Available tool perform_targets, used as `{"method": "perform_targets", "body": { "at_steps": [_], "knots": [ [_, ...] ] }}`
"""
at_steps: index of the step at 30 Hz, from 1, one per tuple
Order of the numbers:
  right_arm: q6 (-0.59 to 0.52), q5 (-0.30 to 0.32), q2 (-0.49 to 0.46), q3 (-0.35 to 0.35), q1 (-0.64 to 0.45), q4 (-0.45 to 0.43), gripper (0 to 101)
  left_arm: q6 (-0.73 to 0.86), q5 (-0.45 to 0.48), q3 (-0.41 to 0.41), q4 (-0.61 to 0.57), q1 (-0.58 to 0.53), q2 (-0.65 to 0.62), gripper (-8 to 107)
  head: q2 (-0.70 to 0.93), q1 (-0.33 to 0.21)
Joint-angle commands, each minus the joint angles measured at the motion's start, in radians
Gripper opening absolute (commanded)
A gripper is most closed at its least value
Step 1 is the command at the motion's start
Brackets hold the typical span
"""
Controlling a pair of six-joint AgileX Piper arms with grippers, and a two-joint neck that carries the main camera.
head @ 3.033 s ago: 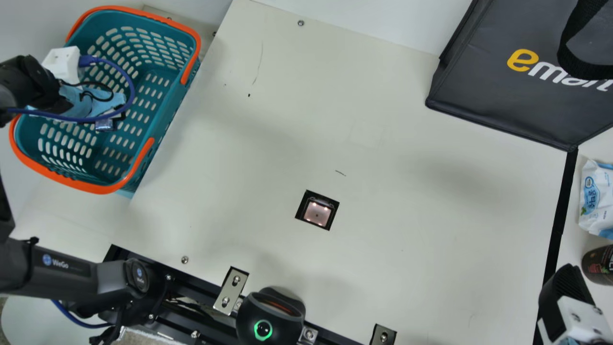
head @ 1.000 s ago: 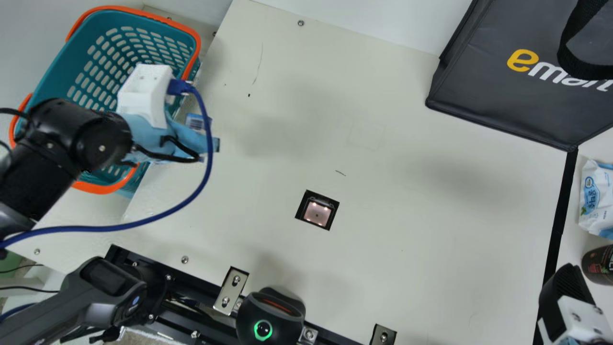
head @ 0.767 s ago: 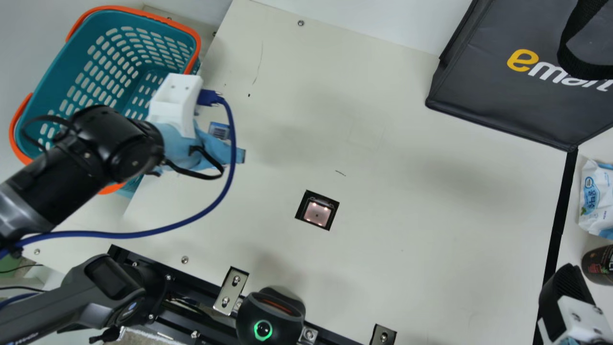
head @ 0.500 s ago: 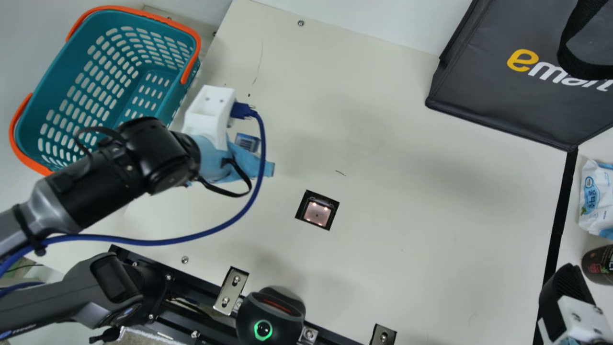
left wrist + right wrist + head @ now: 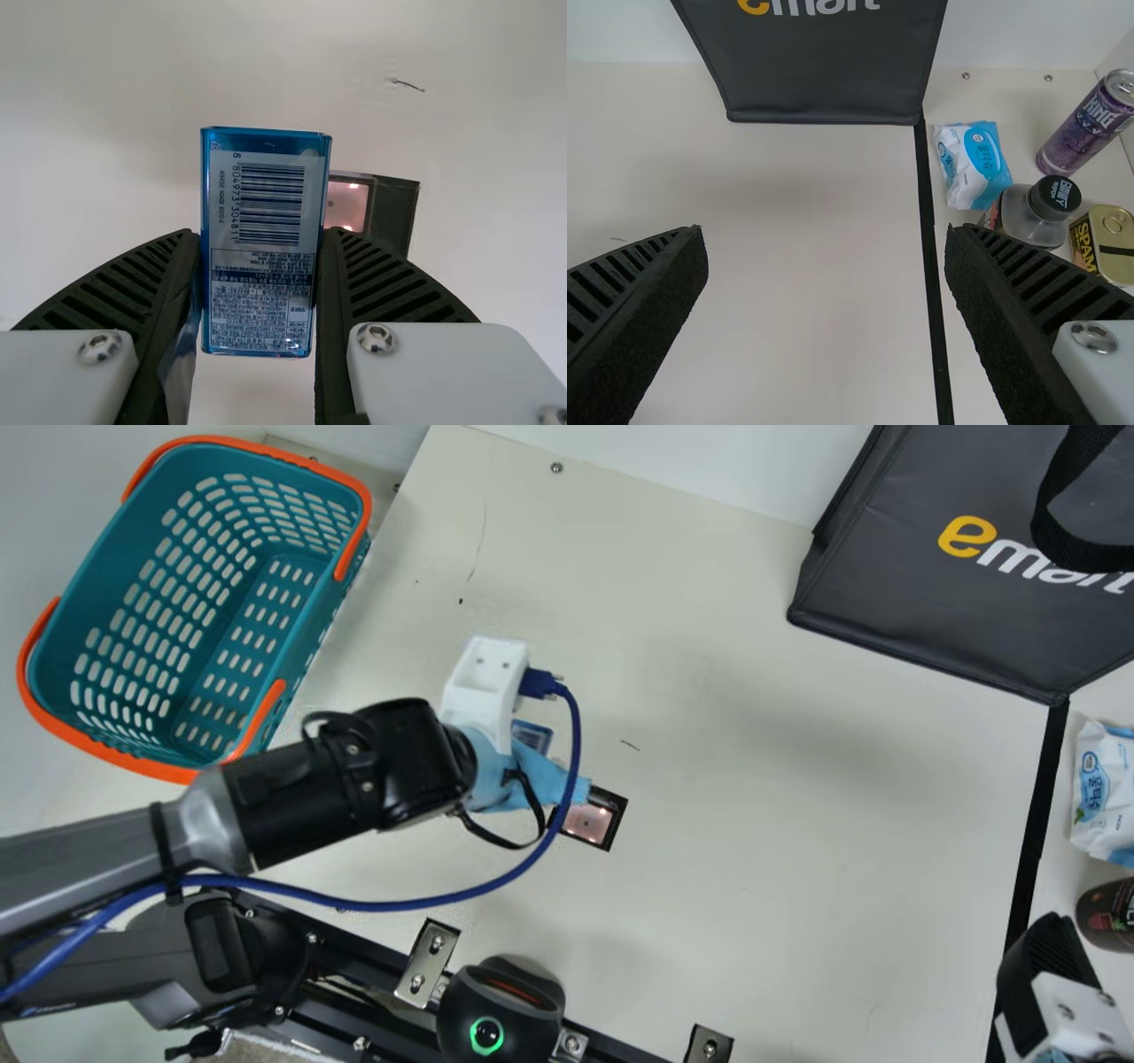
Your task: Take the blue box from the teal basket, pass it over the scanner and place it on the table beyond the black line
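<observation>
Clasping the blue box (image 5: 266, 199) near the scanner (image 5: 589, 824), the left gripper (image 5: 549, 776) hangs over the cream table (image 5: 797, 850), teal basket (image 5: 306, 642) at the left edge, pale wall (image 5: 673, 452) beyond the far edge, right gripper (image 5: 1045, 961) spread by the black line (image 5: 1035, 833).

You see the left gripper (image 5: 554, 779) in a light blue wrap, its tip overlapping one corner of the scanner window (image 5: 588, 824) in the counter (image 5: 753, 921). The blue box (image 5: 532, 737) is beside the wrap. At your upper left, locate the teal basket (image 5: 306, 633) with orange handles; at your upper right, the dark bag (image 5: 921, 611). Beyond the black line (image 5: 1035, 828) you find the wipes pack (image 5: 1103, 793) and a dark container (image 5: 1107, 917), near the right gripper (image 5: 1054, 979).
</observation>
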Motion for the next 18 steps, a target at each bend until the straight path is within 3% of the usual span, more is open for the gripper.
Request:
{"method": "perform_targets", "body": {
  "at_steps": [1, 18],
  "knots": [
    [0.0, 0.0, 0.0, 0.0, 0.0, 0.0, 95, -0.023, -0.004, -0.003, 0.001, -0.025, 0.017, -8, 0.002, -0.029],
    [0.0, 0.0, 0.0, 0.0, 0.0, 0.0, 95, -0.115, -0.118, 0.016, 0.0, -0.119, 0.137, -8, 0.002, -0.029]
  ]
}}
